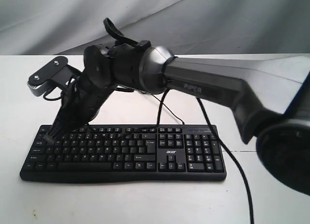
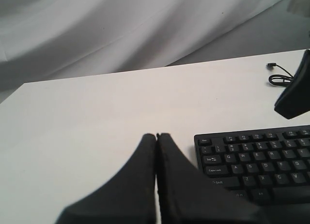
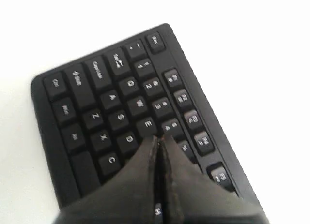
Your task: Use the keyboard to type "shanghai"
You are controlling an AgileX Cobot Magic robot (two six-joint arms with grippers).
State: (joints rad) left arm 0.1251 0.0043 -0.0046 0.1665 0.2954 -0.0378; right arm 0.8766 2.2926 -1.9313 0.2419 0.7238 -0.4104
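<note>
The black keyboard [image 1: 145, 156] lies flat on the white table, with its "acer" logo to the right of the letter keys and its cable running off behind. My right gripper [image 1: 50, 133] reaches across from the right and points down at the keyboard's left part. In the right wrist view it [image 3: 159, 138] is shut with nothing in it, and its tips sit over the keyboard [image 3: 97, 108] beside the E and D keys. Whether they touch a key is not clear. My left gripper [image 2: 156, 135] is shut and empty over bare table, just left of the keyboard [image 2: 256, 161].
A thin black cable [image 1: 240, 171] hangs from the right arm and passes over the right end of the keyboard. Another coiled cable end [image 2: 278, 79] lies behind it. A grey cloth backdrop [image 1: 218, 21] hangs behind the table. The big right arm [image 1: 208, 86] spans the space above the keyboard.
</note>
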